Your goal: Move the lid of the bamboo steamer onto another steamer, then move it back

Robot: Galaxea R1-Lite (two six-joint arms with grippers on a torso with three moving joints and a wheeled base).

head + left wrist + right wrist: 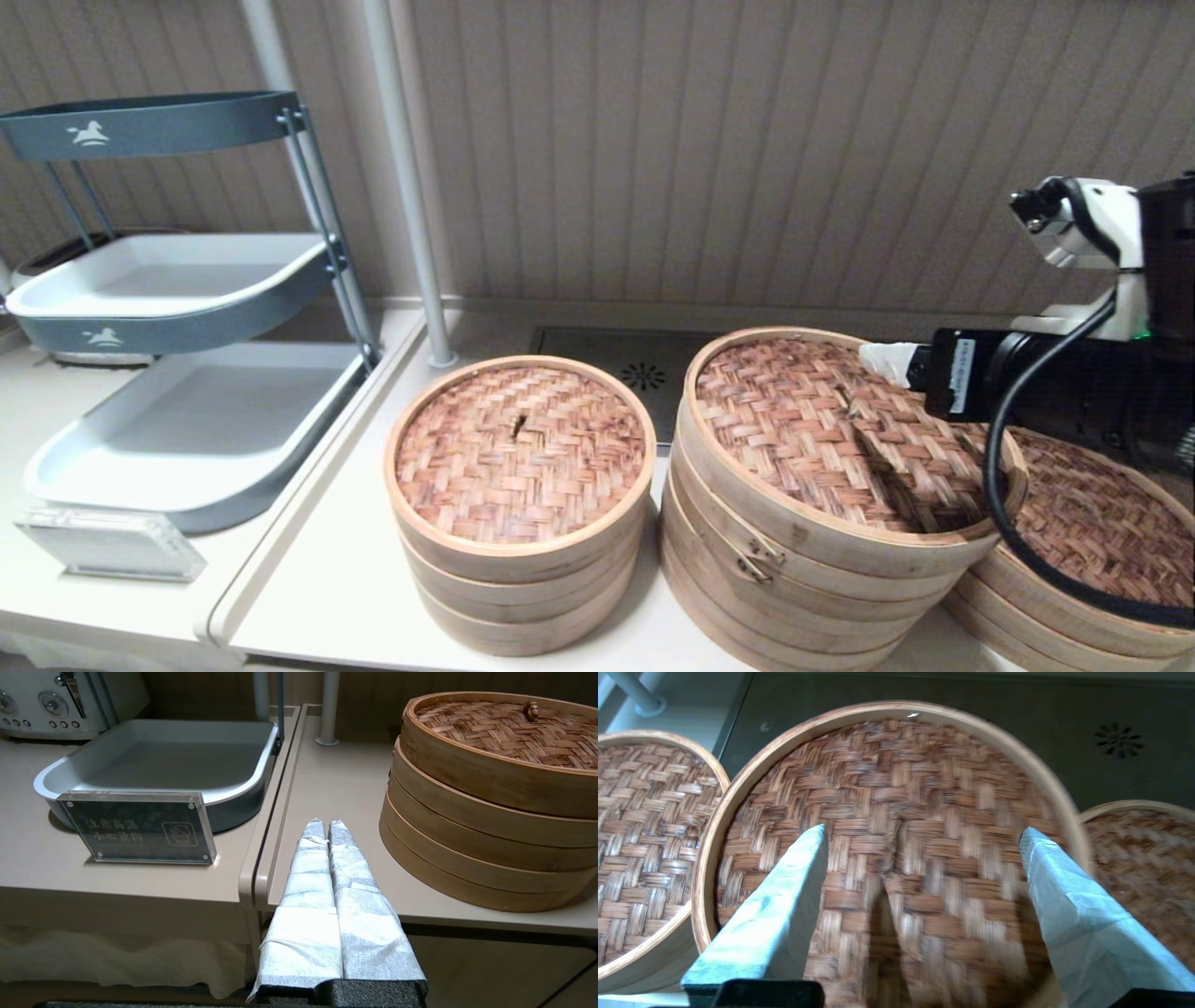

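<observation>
The bamboo steamer lid (822, 434), a large round lid with a reddish-brown woven top and a deep pale rim, sits on the tall wide steamer stack (747, 579) that has a metal clasp (754, 558), in the middle of the counter (317, 597). The right gripper (920, 833) hovers just above the lid's woven top, its two cloth-wrapped fingers (784, 905) spread wide on either side of the small centre knot (891, 851), touching nothing. To the right, partly tucked behind the arm, lies the other steamer (1102, 541), low and wide with a brown woven top. To the left stands a narrower three-tier steamer (520, 504) with its own lid. The left gripper (323, 823) rests idle near the counter's front edge, its wrapped fingers pressed together and empty. Further left, a grey tray rack (177, 289) and a small clear sign (107, 543) stand on the counter.
</observation>
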